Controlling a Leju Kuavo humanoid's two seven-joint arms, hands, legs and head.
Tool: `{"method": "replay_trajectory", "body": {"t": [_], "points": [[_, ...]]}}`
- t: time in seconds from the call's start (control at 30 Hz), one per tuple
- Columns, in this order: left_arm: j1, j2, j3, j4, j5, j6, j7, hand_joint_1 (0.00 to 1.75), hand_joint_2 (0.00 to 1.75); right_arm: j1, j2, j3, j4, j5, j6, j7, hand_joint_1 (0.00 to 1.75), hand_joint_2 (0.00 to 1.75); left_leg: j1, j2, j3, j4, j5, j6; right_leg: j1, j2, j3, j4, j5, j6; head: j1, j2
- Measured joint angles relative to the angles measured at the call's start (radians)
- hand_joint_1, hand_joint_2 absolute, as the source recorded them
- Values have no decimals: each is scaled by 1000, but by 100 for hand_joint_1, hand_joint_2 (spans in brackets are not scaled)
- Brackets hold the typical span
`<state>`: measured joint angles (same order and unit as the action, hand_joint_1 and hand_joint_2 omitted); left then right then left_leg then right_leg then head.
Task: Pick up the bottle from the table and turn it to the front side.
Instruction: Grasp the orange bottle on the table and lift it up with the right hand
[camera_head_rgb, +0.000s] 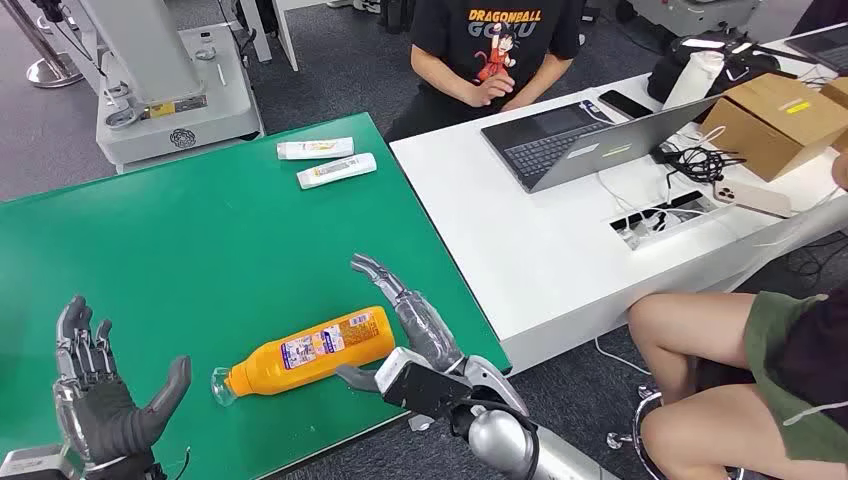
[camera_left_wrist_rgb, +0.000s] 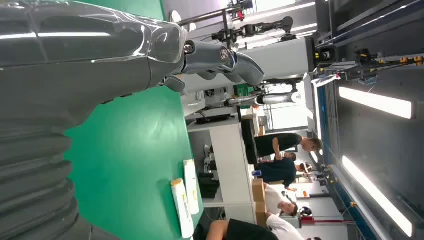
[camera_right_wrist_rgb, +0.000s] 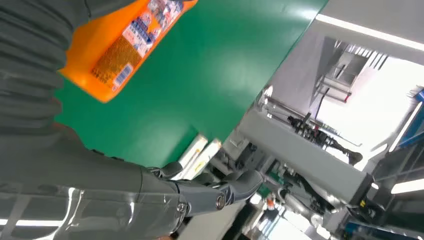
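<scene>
An orange bottle (camera_head_rgb: 312, 352) with a printed label lies on its side on the green table (camera_head_rgb: 200, 240), near the table's front edge, its clear cap pointing toward the robot's left. The right hand (camera_head_rgb: 410, 345) sits just beside the bottle's base end, fingers spread apart and holding nothing; whether the thumb touches the bottle cannot be told. The right wrist view shows the bottle's base (camera_right_wrist_rgb: 125, 45) close by the hand's ribbed cover. The left hand (camera_head_rgb: 100, 395) hovers well apart from the bottle at the table's near left, palm turned inward, fingers apart and empty. Two white tubes (camera_head_rgb: 325, 160) lie side by side at the table's far edge. Beyond, a person in a black T-shirt (camera_head_rgb: 490, 50) sits at a white desk (camera_head_rgb: 540, 250) with an open laptop (camera_head_rgb: 590, 135) and a cardboard box (camera_head_rgb: 775, 120).
</scene>
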<state>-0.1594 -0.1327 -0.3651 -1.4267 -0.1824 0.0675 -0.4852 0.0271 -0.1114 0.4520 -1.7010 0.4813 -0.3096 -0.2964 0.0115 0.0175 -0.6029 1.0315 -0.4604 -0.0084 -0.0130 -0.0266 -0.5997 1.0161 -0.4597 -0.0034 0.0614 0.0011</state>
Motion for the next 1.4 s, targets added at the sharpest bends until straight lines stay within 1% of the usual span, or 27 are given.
{"method": "replay_trajectory", "body": {"t": [0.3,0.4,0.5,0.67,0.73,0.87,0.93,1.0,1.13,1.3,1.4], "points": [[12,3,0,-11,-2,7,-3,0,175,0,-55,-14,-31,50,10,32,0,175,0,0,0,0,0,0,0,0,0,0,0,0,0,0],[15,3,0,-13,4,6,-8,0,175,-2,-72,-22,-35,63,33,44,0,175,0,0,0,0,0,0,0,0,0,0,0,0,0,0],[16,3,0,-16,9,2,-16,0,175,-17,-109,-38,-37,58,94,61,0,175,0,0,0,0,0,0,0,0,0,0,0,0,0,0],[16,3,0,-16,11,-7,-36,0,175,-80,-222,-92,-16,0,268,43,0,175,-1,0,0,1,0,0,-1,0,1,0,1,1,0,0],[16,4,0,-16,15,-13,-45,0,175,-129,-267,-108,13,-26,361,34,0,175,-1,0,0,1,0,0,-1,1,1,0,1,2,0,0],[16,4,0,-16,19,-37,-57,0,175,-285,-353,-118,135,-77,593,15,0,175,-1,1,0,2,1,2,-2,2,1,0,3,3,0,0],[16,4,0,-16,19,-49,-58,0,175,-377,-377,-107,211,-94,687,5,0,175,-1,1,0,2,2,3,-2,1,1,0,4,3,0,0],[15,3,0,-16,19,-56,-56,0,175,-475,-389,-83,293,-108,752,-1,0,175,-1,1,0,2,2,3,-2,2,1,0,4,3,0,0],[15,3,0,-17,19,-60,-46,0,175,-661,-399,-2,443,-140,825,-6,0,175,-1,1,0,2,3,3,-2,1,1,0,5,2,0,0],[16,3,0,-19,20,-63,-41,0,175,-772,-399,75,542,-165,848,-5,0,175,-1,-1,-2,2,4,3,-1,-1,0,1,5,2,0,0],[14,3,-1,-20,23,-67,-39,0,175,-847,-373,138,612,-195,868,-5,0,175,-1,1,-2,2,4,3,-1,1,0,1,5,2,0,0]]}}
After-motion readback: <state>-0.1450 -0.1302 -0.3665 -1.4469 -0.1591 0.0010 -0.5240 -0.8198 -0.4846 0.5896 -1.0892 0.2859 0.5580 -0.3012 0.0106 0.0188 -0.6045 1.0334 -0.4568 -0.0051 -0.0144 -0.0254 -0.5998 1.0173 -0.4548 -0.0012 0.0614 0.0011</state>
